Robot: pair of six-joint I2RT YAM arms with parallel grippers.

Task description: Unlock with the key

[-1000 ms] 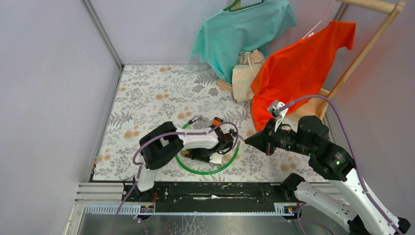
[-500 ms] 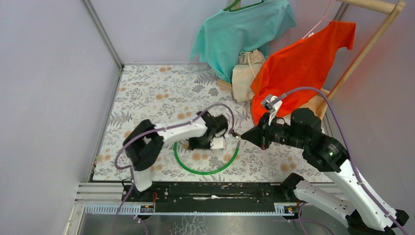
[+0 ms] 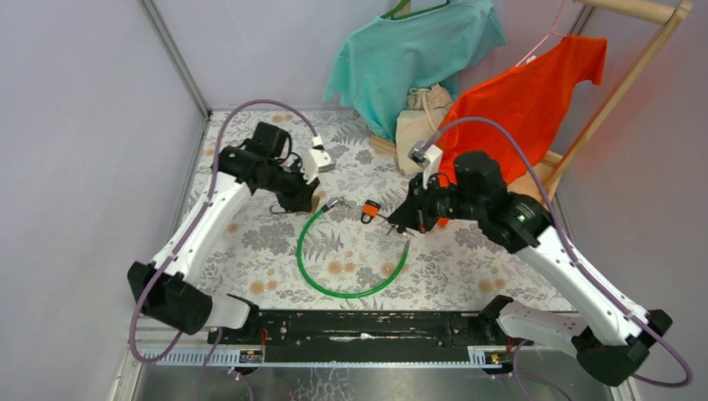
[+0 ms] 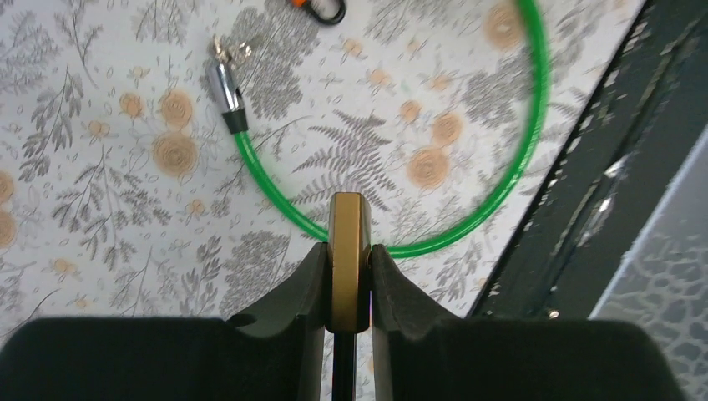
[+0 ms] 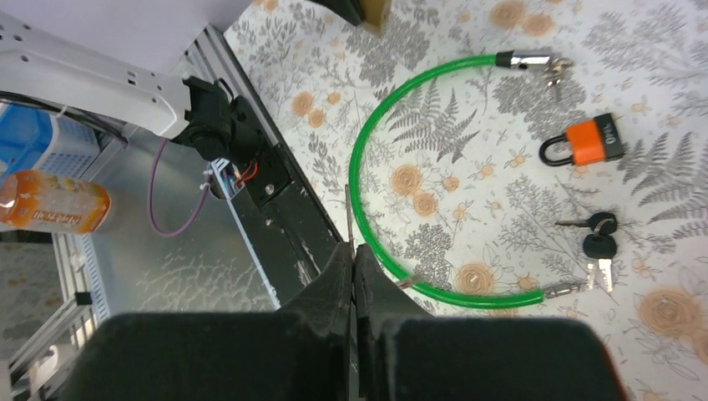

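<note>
Obs: left gripper (image 4: 348,251) clamps brass padlock (image 4: 348,221) clear of worktop (image 4: 100,251); right gripper (image 5: 353,255) pinched shut on thin key (image 5: 349,213), presumably for insertion.

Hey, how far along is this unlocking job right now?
Done: the left jaws are clamped on what looks like a brass lock, and the right jaws are shut on a thin key, both held in the air. In hand: the approach; the two are well apart, so the key is not at the lock yet. Left: insert and turn. The orange padlock lies untouched.
</note>
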